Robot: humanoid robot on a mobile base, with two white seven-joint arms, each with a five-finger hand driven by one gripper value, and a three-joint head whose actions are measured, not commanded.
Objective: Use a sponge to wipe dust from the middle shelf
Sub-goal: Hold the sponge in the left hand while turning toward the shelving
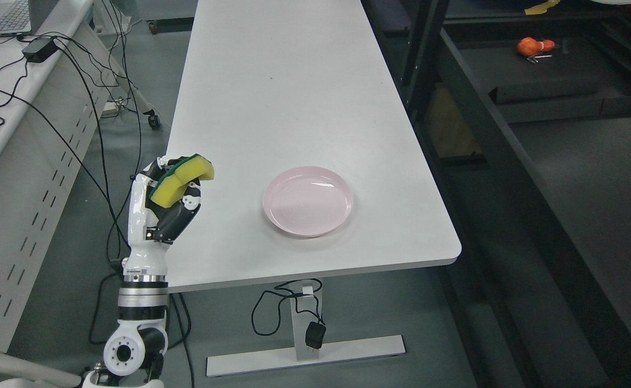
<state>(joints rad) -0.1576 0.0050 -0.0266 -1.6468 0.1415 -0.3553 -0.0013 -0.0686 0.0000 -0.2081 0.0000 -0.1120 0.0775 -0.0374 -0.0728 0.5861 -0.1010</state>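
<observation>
Though you could read no writing or label on anything, your left hand stood upright at the worktop's near left edge, fingers curled around the yellow-and-green sponge. The pink plate lay well apart to its right.

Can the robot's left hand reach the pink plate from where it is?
Probably yes. The left hand, already gripping the sponge, is at the table's left edge, with only bare tabletop between it and the plate.
</observation>
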